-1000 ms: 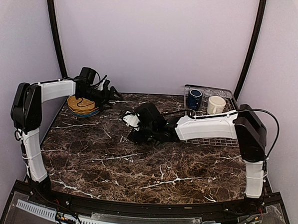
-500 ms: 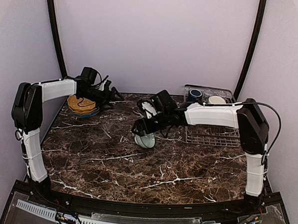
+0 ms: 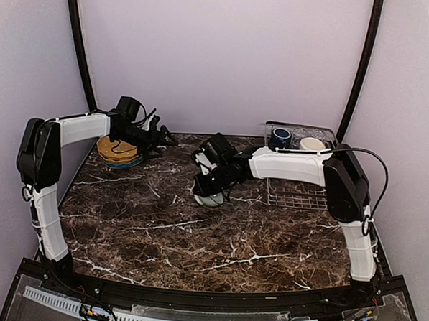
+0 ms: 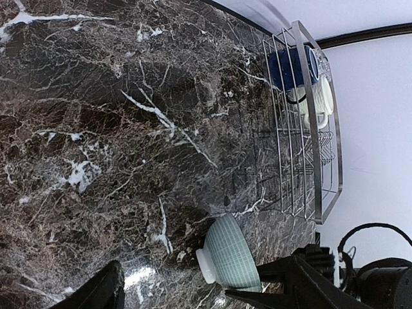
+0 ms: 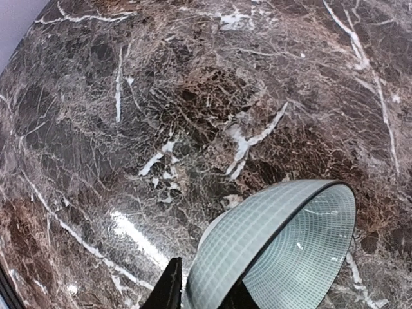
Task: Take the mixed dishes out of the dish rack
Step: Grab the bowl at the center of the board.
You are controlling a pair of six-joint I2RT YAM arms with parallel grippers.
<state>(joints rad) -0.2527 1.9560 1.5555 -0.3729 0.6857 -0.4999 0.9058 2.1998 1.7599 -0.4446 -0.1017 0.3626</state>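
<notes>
**Right gripper pinching tilted bowl over the marble, left gripper open by the plate stack**

Surface: dark brown marble tabletop with white veins (image 3: 160, 229), glossy, glare spots in the wrist views. Room: plain pale lilac walls (image 3: 220, 53) on three sides, two black curved poles (image 3: 78, 45) rising at the back corners.

Right gripper (image 3: 212, 185) reaches out to mid-table and is closed on the rim of the small pale greenish gridded bowl (image 5: 283, 251), one finger outside the wall and one inside. The bowl is tipped on its side, white foot showing in the left wrist view. Cannot tell if its lower edge touches the marble. It is well apart from the rack.

Silver wire dish rack (image 3: 299, 201) sits at the back right corner, right arm crossing over it. Dark navy mug (image 3: 279, 139) and cream mug (image 3: 312, 144) sit side by side at its far end.

Left gripper (image 3: 158, 137) has its fingers spread wide and holds nothing, hovering just beside the stack of yellow plates (image 3: 118, 150) at the back left. A blue plate edge shows under the stack.
</notes>
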